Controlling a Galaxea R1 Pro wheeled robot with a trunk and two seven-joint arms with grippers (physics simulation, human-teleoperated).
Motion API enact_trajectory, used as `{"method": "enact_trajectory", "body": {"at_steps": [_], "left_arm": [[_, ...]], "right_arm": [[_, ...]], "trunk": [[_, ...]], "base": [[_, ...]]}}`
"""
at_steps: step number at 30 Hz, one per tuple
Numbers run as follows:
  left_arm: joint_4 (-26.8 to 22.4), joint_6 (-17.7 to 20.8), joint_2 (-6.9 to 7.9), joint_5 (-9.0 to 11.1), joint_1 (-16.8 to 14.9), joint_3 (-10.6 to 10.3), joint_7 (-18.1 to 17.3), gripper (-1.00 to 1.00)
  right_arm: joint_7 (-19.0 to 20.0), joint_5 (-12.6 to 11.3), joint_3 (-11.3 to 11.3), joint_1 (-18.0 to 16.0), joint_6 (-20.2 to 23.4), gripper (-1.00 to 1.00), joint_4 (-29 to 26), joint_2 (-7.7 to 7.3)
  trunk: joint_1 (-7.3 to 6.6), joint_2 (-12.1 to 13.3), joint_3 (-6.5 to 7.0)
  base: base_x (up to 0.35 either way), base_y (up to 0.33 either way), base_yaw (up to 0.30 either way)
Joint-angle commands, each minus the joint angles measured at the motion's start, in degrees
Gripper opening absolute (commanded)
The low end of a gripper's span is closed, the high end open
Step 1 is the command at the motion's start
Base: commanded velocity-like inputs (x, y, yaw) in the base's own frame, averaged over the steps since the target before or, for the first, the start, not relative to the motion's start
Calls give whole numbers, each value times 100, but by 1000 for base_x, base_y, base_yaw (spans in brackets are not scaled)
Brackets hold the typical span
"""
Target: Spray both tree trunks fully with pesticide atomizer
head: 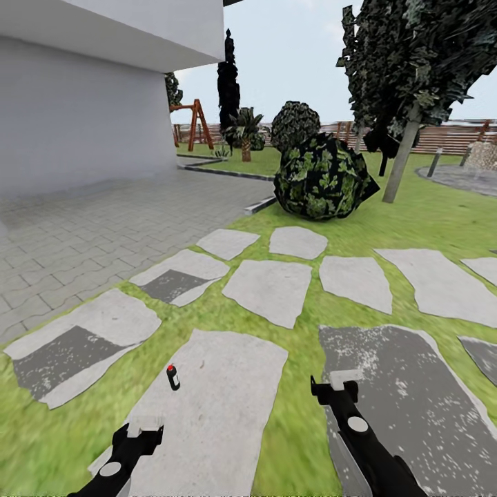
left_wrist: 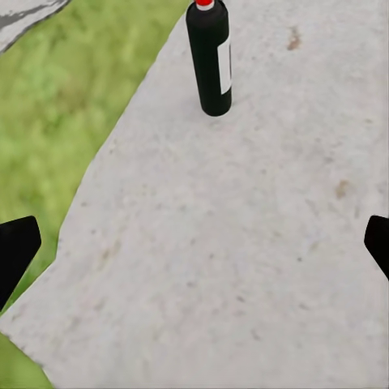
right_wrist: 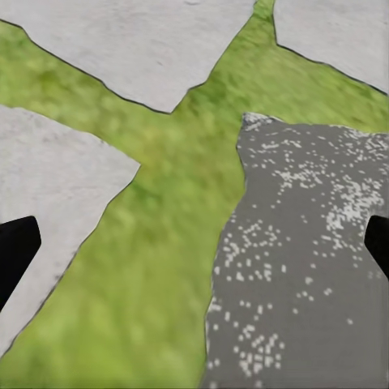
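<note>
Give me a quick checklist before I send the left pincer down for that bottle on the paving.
1. Small black spray bottle with red cap upright on the pale stone slab: ok.
2. Left pincer open, nothing between its fingers: ok.
3. Left pincer at the bottle: not ok; the bottle stands ahead of it, apart from both fingers.
4. Slab around the bottle free of other things: ok.
5. Right pincer open and away from the bottle, over the darker speckled slab: ok.
6. Pale leaning tree trunk within spraying range: cannot tell; it stands far across the grass.
</note>
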Motion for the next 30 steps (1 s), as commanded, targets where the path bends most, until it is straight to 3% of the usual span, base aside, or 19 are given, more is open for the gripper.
{"method": "enact_trajectory", "body": {"at_steps": [1,30], "left_arm": [[0,0,1,-1,0,0,0,100],[0,0,3,6,0,0,0,100]], "right_arm": [[0,0,0,0,0,100,0,0],[0,0,0,0,0,100,0,0]], "trunk": [[0,0,-9],[0,0,-275]], "base": [[0,0,0],[8,0,0]]}}
